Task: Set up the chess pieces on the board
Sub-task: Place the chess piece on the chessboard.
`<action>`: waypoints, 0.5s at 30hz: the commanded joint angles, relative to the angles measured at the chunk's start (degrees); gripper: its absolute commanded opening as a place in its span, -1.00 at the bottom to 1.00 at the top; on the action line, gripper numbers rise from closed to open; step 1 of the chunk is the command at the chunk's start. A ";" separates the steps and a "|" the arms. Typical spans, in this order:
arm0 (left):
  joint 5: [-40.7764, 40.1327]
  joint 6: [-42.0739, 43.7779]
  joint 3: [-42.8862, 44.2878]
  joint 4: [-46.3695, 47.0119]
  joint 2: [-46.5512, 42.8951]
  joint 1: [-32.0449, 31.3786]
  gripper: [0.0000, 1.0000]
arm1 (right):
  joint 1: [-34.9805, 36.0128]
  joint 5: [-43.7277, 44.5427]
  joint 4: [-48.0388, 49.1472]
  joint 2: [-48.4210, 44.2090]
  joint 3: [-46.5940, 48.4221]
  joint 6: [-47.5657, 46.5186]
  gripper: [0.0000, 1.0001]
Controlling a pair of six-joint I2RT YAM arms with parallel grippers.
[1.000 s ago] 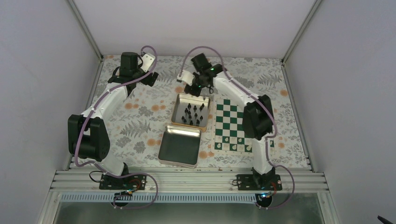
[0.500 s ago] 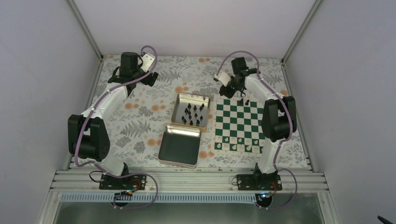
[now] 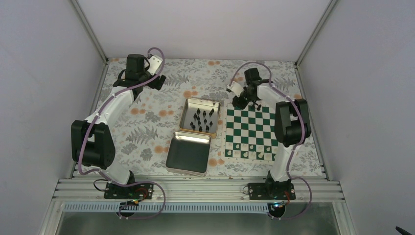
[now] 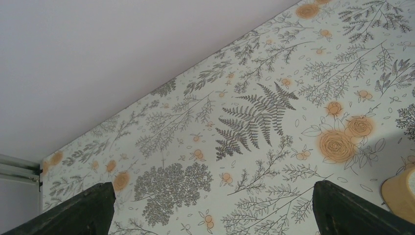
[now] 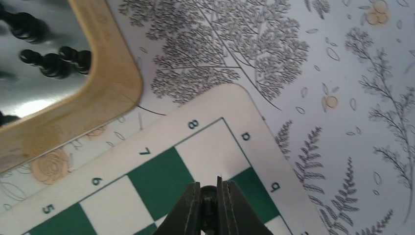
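Observation:
The board [image 3: 247, 128] lies right of centre, and its far-left corner, marked 8 and a, fills the right wrist view [image 5: 156, 181]. My right gripper [image 3: 243, 101] hangs over that corner. In its wrist view the right gripper [image 5: 209, 193] is shut on a black chess piece [image 5: 209, 208] above the corner squares. Several more black chess pieces [image 3: 203, 119] stand in an open tin [image 3: 186, 110], also seen in the right wrist view [image 5: 49, 61]. My left gripper [image 3: 157, 81] is open and empty over the far-left floral cloth, and its wrist view [image 4: 215, 215] shows only cloth between the fingers.
An empty shiny tin half [image 3: 188, 152] lies in front of the tin with the pieces. Tiny white pieces [image 3: 244, 147] stand on the board's near rows. Enclosure walls stand close on the left, right and far sides.
My right arm has swung right from above the tin to the board's far-left corner, then settled lower over it. The left arm has not moved.

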 commanded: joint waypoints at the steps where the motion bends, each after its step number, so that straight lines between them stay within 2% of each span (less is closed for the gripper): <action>1: -0.17 -0.24 1.85 0.95 0.38 -0.27 1.00 | -1.94 -0.04 2.41 1.24 -0.54 -1.42 -0.92; 15: -0.40 -0.09 1.84 1.05 0.54 -0.43 1.00 | -3.49 -0.10 3.24 4.46 0.99 -2.23 -0.91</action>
